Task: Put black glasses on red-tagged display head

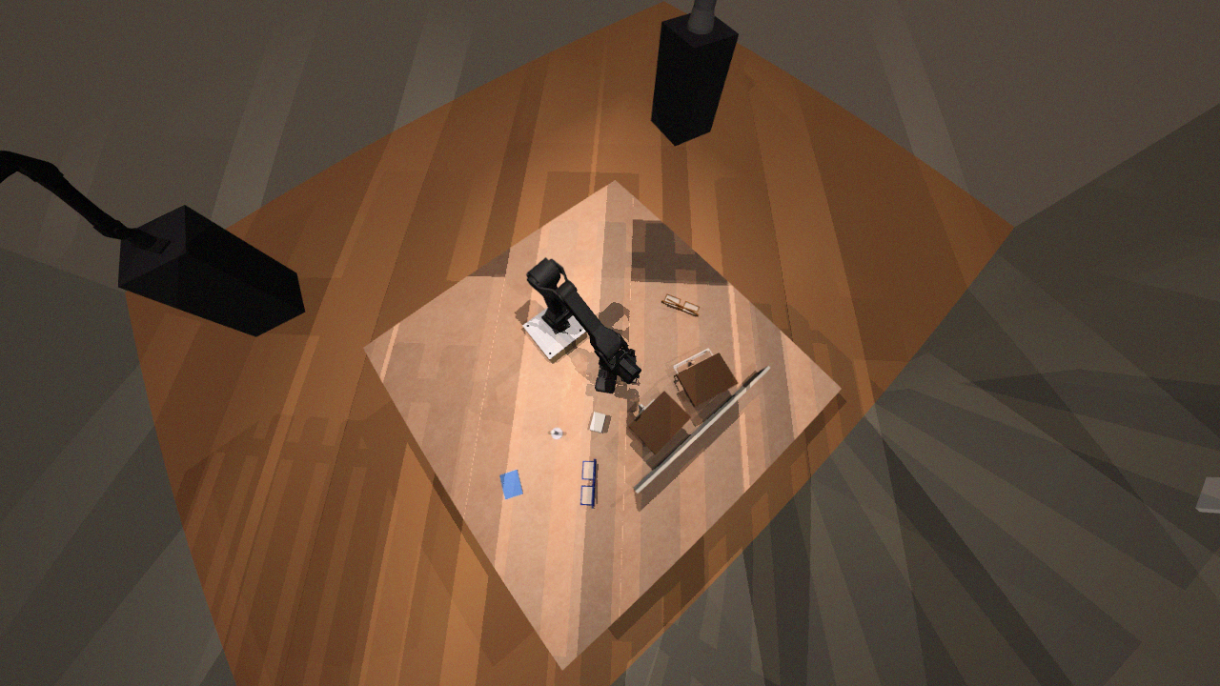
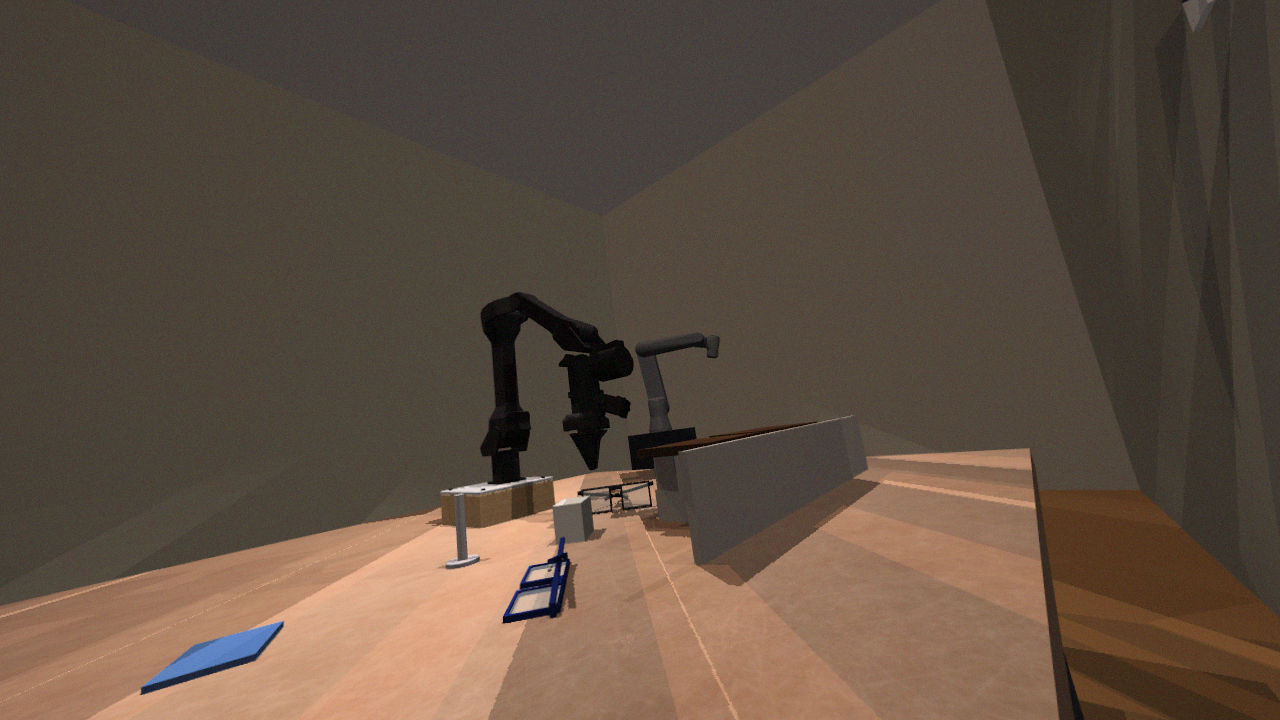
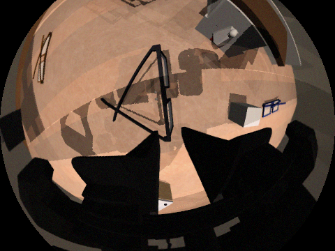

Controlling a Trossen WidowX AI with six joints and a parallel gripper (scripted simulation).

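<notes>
The black glasses [image 2: 615, 488] [image 3: 162, 80] stand on the table with temples unfolded and crossing each other; the arm hides them in the top view. My gripper [image 2: 590, 467] [image 3: 169, 132] is partly open above them, with nothing between its fingers. In the wrist view, its left fingertip overlaps the glasses' near corner; I cannot tell the height gap. One grey display head [image 3: 216, 21] with a round white nose shows at the upper right of the wrist view. Brown panels cover both heads in the top view.
A long upright panel [image 1: 703, 431] [image 2: 769, 492] stands behind the heads. A white block [image 1: 598, 421] [image 2: 572, 519] [image 3: 252, 116], blue glasses [image 1: 594, 483] [image 2: 558, 586], a small post [image 2: 460, 528] and a blue sheet [image 1: 512, 484] [image 2: 214, 656] are nearby. Tan glasses lie opposite.
</notes>
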